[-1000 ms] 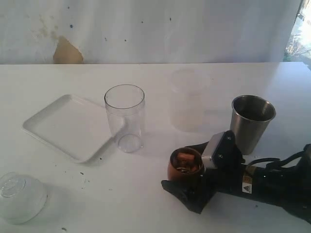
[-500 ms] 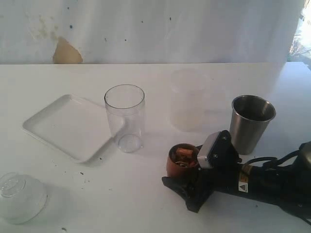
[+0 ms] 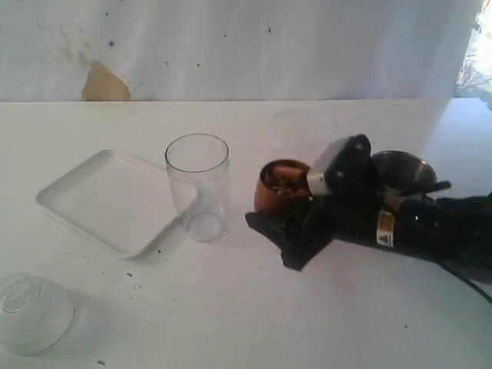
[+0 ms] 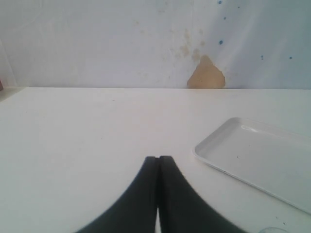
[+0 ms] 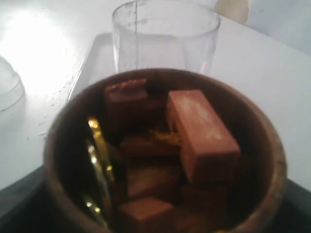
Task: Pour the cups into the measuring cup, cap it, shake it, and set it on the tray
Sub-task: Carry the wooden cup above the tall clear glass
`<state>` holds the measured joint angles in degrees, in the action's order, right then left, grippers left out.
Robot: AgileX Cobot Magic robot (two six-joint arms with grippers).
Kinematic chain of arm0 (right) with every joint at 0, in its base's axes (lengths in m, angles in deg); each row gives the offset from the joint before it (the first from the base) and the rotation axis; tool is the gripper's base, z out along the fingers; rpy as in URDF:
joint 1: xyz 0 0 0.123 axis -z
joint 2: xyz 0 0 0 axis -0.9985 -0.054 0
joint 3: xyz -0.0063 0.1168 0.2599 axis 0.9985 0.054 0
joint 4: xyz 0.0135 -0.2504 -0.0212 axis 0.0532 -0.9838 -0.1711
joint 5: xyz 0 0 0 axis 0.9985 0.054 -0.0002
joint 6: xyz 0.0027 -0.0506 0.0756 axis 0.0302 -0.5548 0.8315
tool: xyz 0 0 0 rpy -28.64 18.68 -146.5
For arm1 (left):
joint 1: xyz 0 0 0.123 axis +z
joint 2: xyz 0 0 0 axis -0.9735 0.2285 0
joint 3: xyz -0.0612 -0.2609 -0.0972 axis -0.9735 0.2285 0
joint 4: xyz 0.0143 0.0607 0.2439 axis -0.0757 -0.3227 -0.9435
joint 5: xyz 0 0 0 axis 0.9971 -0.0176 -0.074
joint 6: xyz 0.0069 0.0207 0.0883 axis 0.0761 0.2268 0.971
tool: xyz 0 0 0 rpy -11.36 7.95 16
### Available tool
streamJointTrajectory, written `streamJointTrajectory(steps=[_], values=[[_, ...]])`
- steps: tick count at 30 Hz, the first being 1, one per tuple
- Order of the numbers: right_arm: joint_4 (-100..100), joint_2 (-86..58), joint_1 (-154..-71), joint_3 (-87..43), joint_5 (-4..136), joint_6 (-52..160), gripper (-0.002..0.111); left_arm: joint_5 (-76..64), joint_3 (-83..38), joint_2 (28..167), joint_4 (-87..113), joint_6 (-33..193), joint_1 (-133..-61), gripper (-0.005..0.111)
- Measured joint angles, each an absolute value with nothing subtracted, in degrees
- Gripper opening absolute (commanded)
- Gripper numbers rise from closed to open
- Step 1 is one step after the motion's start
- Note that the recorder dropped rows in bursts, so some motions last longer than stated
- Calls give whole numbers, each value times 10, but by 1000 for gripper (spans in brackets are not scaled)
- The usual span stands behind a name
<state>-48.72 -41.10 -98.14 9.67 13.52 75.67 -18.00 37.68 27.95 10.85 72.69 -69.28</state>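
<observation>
So the right pincer (image 3: 281,203) is pinching the wooden cup (image 3: 277,187) clear of the surface (image 3: 231,307), and the measuring cup (image 3: 197,184) stands just beside it on the tray (image 3: 108,200) side (left pincer (image 4: 158,161) sits pressed together, empty).

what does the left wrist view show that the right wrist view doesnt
Only the left wrist view: the left gripper, shut with its fingers pressed together and nothing between them.

Only the right wrist view: the wooden cup seen from above, filled with brown blocks and some gold-coloured pieces; the clear measuring cup beyond it; and a clear domed piece, partly cut off.

Both: the white tray and the white table.
</observation>
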Motion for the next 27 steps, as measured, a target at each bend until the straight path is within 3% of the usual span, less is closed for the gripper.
streamJointTrajectory(steps=[4,10,20,27], values=[[-495,-336,-1031,-12,316,839,0,-180,377,280,108,727,-693,1],[-541,-344,-1072,-132,469,898,0,-180,377,280,108,727,-693,1],[-544,-463,-1089,-304,538,871,0,-180,377,280,108,727,-693,1],[-544,-516,-1089,-350,549,767,0,-180,377,280,108,727,-693,1]])
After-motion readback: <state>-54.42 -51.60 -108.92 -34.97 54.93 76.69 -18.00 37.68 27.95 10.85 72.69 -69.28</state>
